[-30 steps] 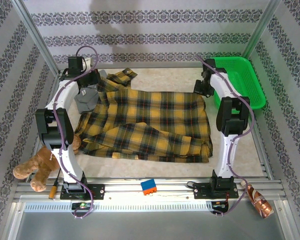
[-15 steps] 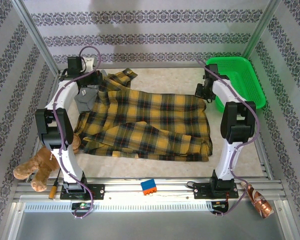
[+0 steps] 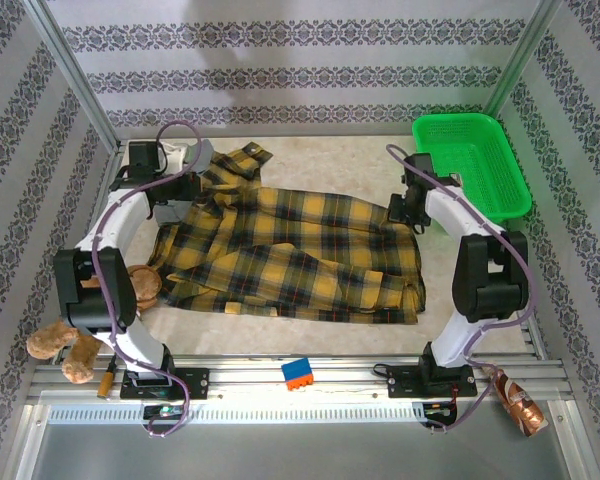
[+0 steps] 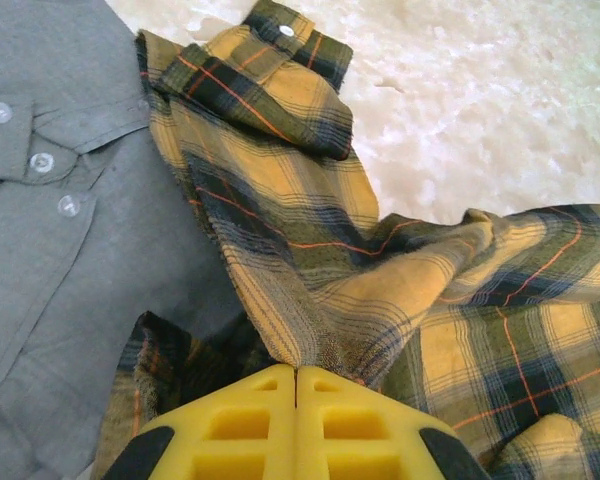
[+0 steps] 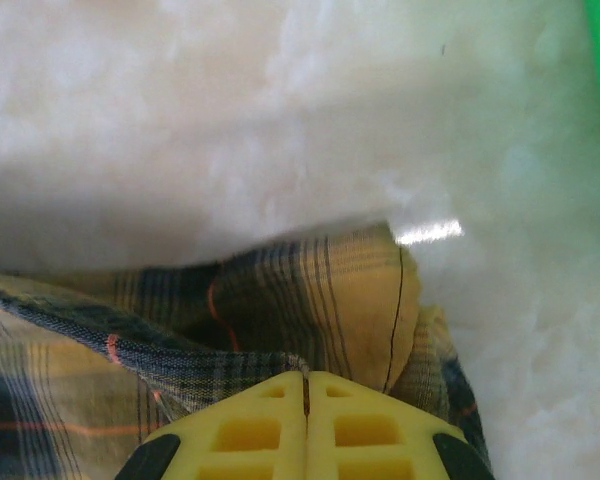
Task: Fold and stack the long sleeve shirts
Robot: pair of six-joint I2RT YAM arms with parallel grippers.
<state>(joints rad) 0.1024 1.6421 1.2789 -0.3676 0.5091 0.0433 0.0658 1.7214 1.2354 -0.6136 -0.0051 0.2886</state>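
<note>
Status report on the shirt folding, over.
Left end effector shut on plaid shirt, far-left edge. Right end effector shut on its far-right edge. Grey shirt lies beside left grip, partly under plaid.

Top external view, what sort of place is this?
Likely a robot lab test cell, not a home: robot arms bolted to an aluminium rail, patterned backdrop walls on a metal frame, and props such as a plaid shirt and green basket.

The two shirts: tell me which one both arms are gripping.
The yellow-and-black plaid flannel: the left fingers and right fingers are each shut on its cloth. The plain grey shirt is in neither grip.
</note>
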